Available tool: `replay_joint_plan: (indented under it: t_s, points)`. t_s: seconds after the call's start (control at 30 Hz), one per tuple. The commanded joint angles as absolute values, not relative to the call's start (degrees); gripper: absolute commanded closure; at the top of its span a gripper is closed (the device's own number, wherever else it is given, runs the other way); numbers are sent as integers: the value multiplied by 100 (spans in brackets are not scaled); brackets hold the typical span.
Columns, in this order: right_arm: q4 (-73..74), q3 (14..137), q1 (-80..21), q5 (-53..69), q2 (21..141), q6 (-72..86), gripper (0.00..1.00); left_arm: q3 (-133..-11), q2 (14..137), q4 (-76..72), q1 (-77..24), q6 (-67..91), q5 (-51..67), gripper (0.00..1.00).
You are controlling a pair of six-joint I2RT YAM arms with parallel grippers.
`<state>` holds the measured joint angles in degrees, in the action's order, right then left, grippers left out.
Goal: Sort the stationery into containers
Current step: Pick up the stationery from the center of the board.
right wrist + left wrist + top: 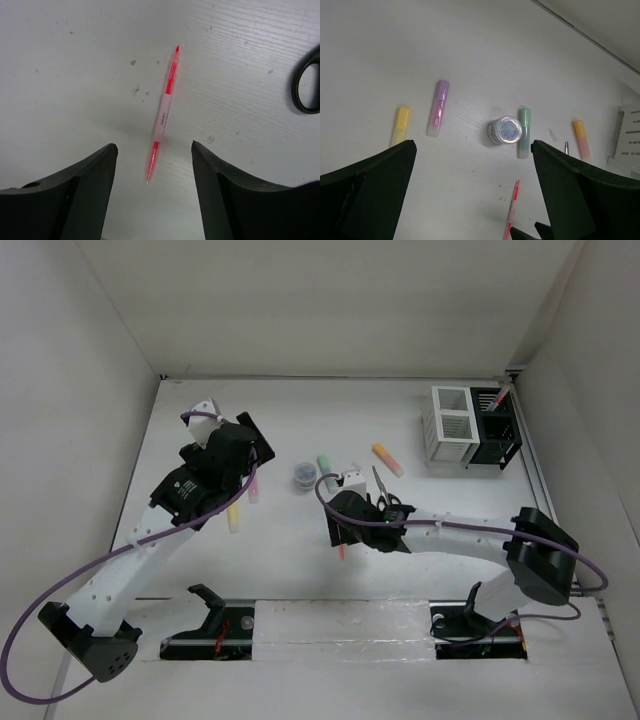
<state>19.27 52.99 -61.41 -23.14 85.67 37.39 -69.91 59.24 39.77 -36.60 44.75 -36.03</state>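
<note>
An orange-red pen lies on the white table, its lower end between the fingertips of my right gripper, which hovers just above it, open and not touching. From the top view that gripper sits mid-table over the pen. Black-handled scissors lie just right of it. My left gripper hangs wide open and empty above the table, near the yellow and purple highlighters. A small round clear jar, a green highlighter and an orange highlighter lie further back.
The white container and the black container stand side by side at the back right, close to the right wall; something reddish sticks up from the black one. White walls enclose the table on the left, back and right.
</note>
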Motion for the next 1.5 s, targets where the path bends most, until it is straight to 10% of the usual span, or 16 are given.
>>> replay_joint_plan:
  t_s: [0.0, 0.33, 0.9, 1.47]
  points:
    - [1872, 5555, -6205, -2505, 8920, 3876, 34, -7049, 5792, 3762, -3639, 4272, -3612, 0]
    - [1872, 5774, -6258, -2575, 9738, 4034, 45, -6935, 5730, 3762, -3639, 4219, -3560, 0]
    - [1872, 5678, -6311, -2399, 10283, 4263, 100, -6776, 5678, 3709, -3639, 4219, -3507, 0]
    - [4323, 5738, -5521, -4701, 6857, 4632, 100, -7592, 7659, 2681, -3883, 4754, -1626, 0]
